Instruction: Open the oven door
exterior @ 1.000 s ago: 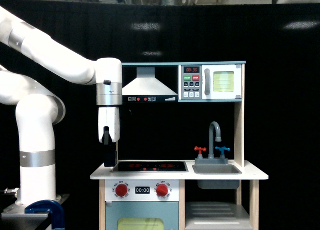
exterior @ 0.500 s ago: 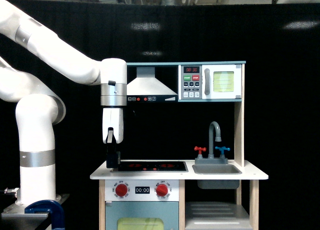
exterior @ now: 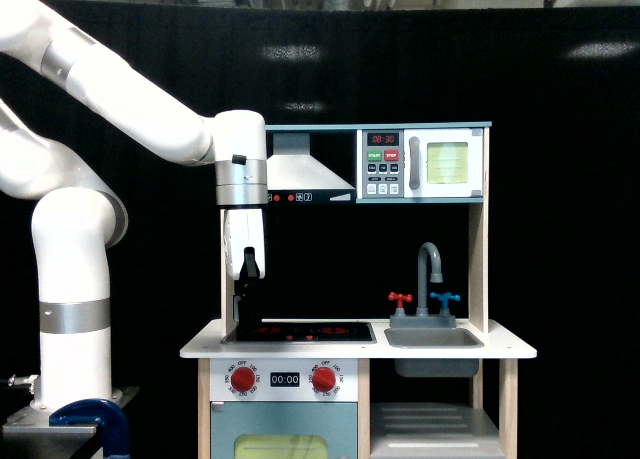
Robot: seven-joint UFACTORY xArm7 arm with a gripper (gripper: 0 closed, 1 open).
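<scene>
Door first: the oven door (exterior: pixel 447 163), small white microwave-style panel w/ square yellow-green window, sits shut in the upper cabinet toward the exterior view's right, just right of the button panel (exterior: pixel 383 165). Its vertical grey bar handle (exterior: pixel 414 163) runs along the door's left edge, next to the buttons. Below it are the grey faucet (exterior: pixel 431 269) and sink (exterior: pixel 433 336). Range hood (exterior: pixel 300 169) is to the left of the button panel; stovetop (exterior: pixel 300 331) on the counter under it.

Gripper (exterior: pixel 244 309) hangs pointing down over the stovetop's left end, well apart from the door and much lower. Fingers read as a dark shape against black backdrop; can't tell if apart or together.

Step in hand, as I judge it: approach, nothing touched yet. To do it well: lift clear of the counter, travel toward the exterior view's right and up to handle height, avoid the hood edge and faucet, turn the wrist so fingers straddle the bar, close on mid-bar, then pull along the hinge arc, not straight out. Hinge prob on the right side, since the handle's on the left.

Vs 1 s ago: wrist and gripper have shifted toward the exterior view's right along the stovetop's left end, and the forearm reaches further over; door unchanged, still shut.
</scene>
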